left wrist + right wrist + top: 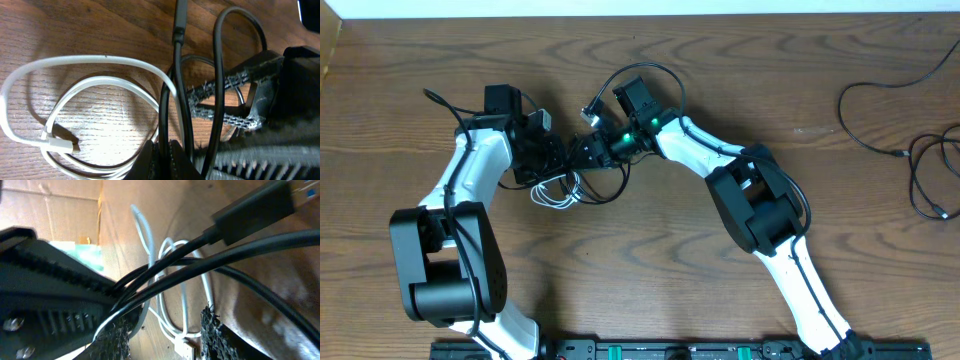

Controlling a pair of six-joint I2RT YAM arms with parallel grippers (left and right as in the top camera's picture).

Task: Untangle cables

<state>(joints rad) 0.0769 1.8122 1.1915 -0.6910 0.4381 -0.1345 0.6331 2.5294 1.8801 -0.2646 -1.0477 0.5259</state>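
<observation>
Left gripper is clenched on the black cable where it crosses the white cable. Right gripper, just right of the white cable, stands released around that black strand. Knot unsolved, I'd say; only another black cable lies free, well right of the white cable.

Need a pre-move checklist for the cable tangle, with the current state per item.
1. Left gripper shut on black cable: ok.
2. Right gripper jaws apart: ok.
3. White cable clear of the black cable: not ok, they cross at the left gripper.
4. White plug unpinched: ok.
5. Black cable seated between the right gripper's pads: cannot tell.
6. Other black cable well apart from the tangle: ok.
</observation>
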